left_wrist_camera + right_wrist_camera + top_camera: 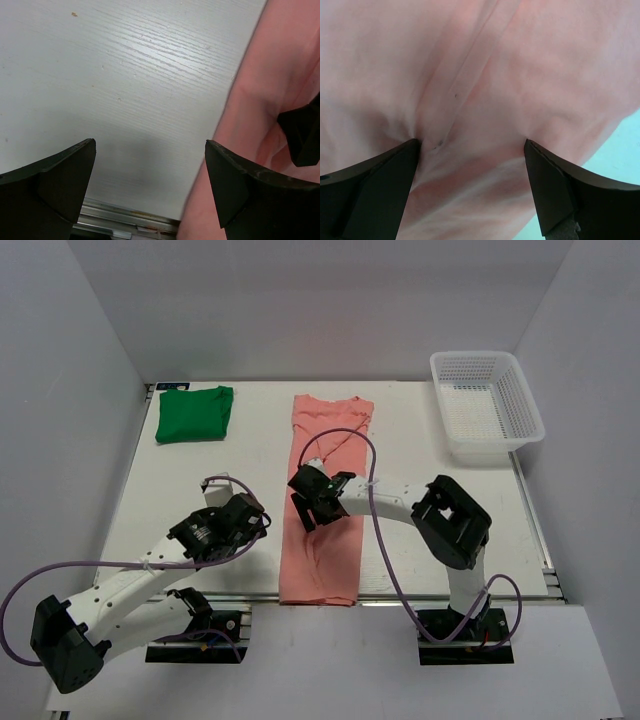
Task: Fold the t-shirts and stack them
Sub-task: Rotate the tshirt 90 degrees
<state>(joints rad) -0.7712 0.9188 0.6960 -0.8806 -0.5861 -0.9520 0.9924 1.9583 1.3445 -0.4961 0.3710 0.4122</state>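
Observer: Where do the shirts lie?

Operator: Salmon-pink t-shirt (322, 550) lies as a long narrow strip down the middle of the worktop (430, 520), running from the far side to the near edge. It is creased, with a soft ridge along its length. Green t-shirt (194, 414) is folded to a small rectangle at the far left corner, well apart from the pink one.

Observer: Your hands?

Operator: My right hand (308, 508) hangs over the pink strip about midway along it, spread wide and gripping nothing. Its wrist view is nearly all pink cloth, and the two dark fingers (375, 190) stand either side of a lengthwise fold. I cannot tell whether the tips touch the cloth. A sliver of worktop shows at the lower right of that view.

Observer: And the left?

Operator: My left hand (258, 522) is over bare worktop just beside the strip's left edge, also wide open and empty. Its wrist view shows white, wood-grained surface between the fingers and the pink edge under the right-side one. A metal rail (125, 220) runs along the worktop's near edge.

Observer: Anything else out there?

Operator: White mesh basket (487, 405) stands upright at the far right corner, well apart from both shirts.
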